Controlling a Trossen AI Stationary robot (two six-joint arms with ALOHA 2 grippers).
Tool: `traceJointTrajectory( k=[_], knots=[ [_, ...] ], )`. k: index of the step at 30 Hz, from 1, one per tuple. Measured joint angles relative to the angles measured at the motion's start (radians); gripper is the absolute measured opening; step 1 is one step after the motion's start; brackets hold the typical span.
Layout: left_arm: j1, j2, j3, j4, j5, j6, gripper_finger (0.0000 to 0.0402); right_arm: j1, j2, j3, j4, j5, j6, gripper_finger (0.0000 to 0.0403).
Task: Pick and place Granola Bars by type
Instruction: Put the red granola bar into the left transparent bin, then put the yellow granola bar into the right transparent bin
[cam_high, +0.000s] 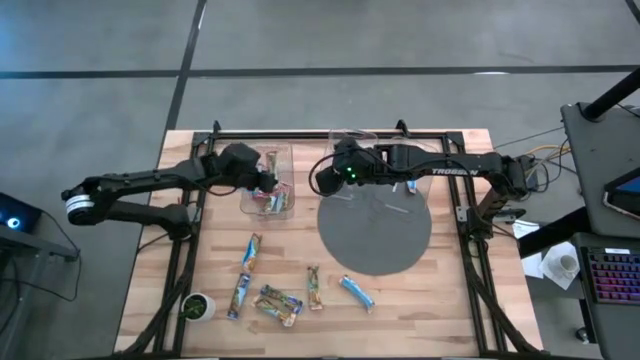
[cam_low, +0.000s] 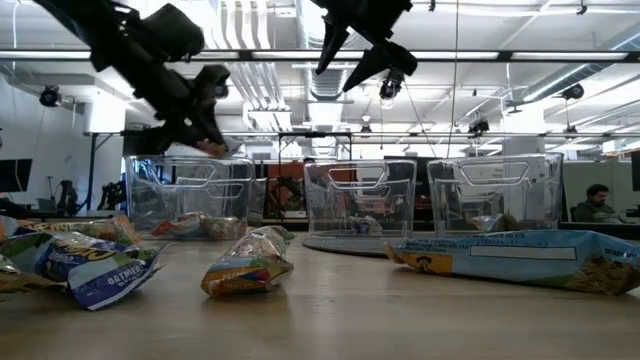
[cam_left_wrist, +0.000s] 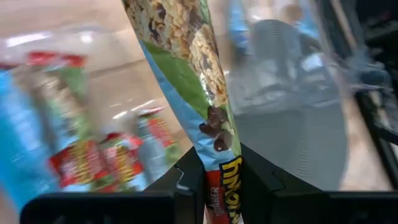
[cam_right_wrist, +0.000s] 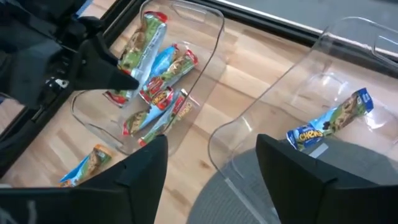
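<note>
Holding a red-and-green granola bar (cam_left_wrist: 208, 118) pinched by one end between its fingers, the left gripper (cam_right_wrist: 115, 78) hangs over the left clear bin (cam_high: 285, 205), which already holds similar bars (cam_right_wrist: 158, 93). A good release means lowering inside the walls first, then letting go. The bar's long axis runs straight out from the fingers. The right gripper (cam_right_wrist: 211, 168), jaws spread and empty, hovers above the middle bin (cam_right_wrist: 239, 130), where one blue bar (cam_right_wrist: 329, 124) lies.

Three clear plastic bins (cam_low: 362, 198) stand on a wooden table (cam_high: 450, 310) beside a grey round mat (cam_high: 375, 235) and small green-filled cup (cam_high: 197, 306).
</note>
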Motion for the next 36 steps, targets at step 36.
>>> traceJointTrajectory(
  k=[36],
  knots=[
    [-0.025,-0.174,0.102,-0.150,0.107,0.257,0.0163,0.078,0.001,-0.013,-0.154,-0.114,-0.041,0.0235]
  ],
)
